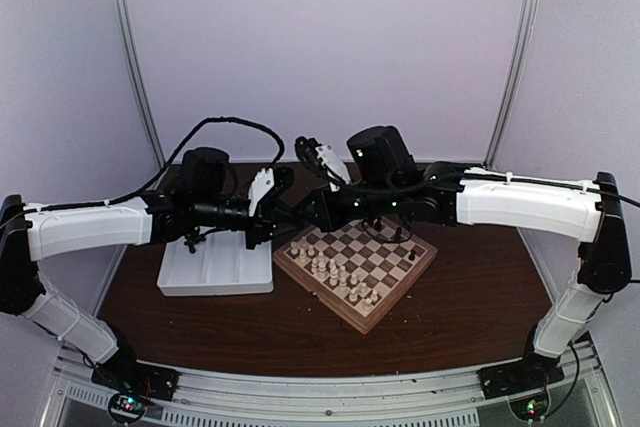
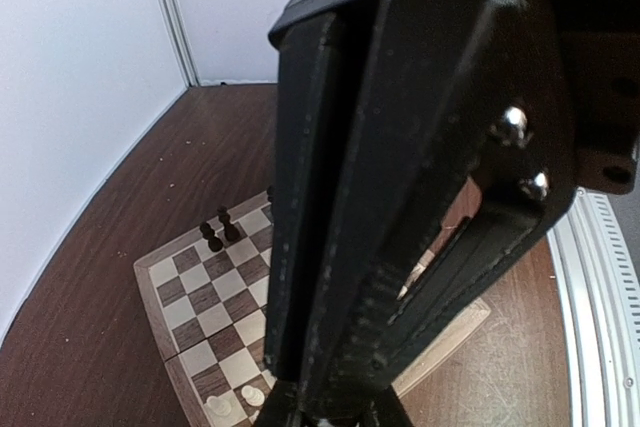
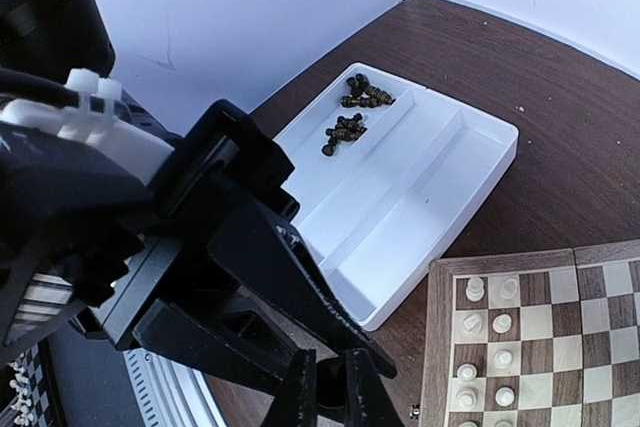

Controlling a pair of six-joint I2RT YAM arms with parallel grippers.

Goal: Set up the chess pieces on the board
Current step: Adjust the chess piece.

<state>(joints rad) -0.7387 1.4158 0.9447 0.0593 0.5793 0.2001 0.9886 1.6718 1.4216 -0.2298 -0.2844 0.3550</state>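
Observation:
My two grippers meet above the table beside the far-left corner of the board (image 1: 320,298). My right gripper (image 3: 335,392) is shut on a small dark chess piece (image 3: 335,383). My left gripper (image 2: 325,415) is shut on it too. Its fingers (image 3: 300,277) are at my right gripper's tips. In the left wrist view the right gripper's black fingers (image 2: 340,247) fill the middle. Two dark pieces (image 2: 215,232) stand at the board's far edge, also seen in the top view (image 1: 410,253). Several more dark pieces (image 3: 350,112) lie in the white tray (image 3: 420,187).
The white compartment tray (image 1: 215,272) sits left of the board. Cream-white pieces (image 1: 338,272) stand in rows on the board's near-left side, also seen in the right wrist view (image 3: 490,347). White walls enclose the brown table.

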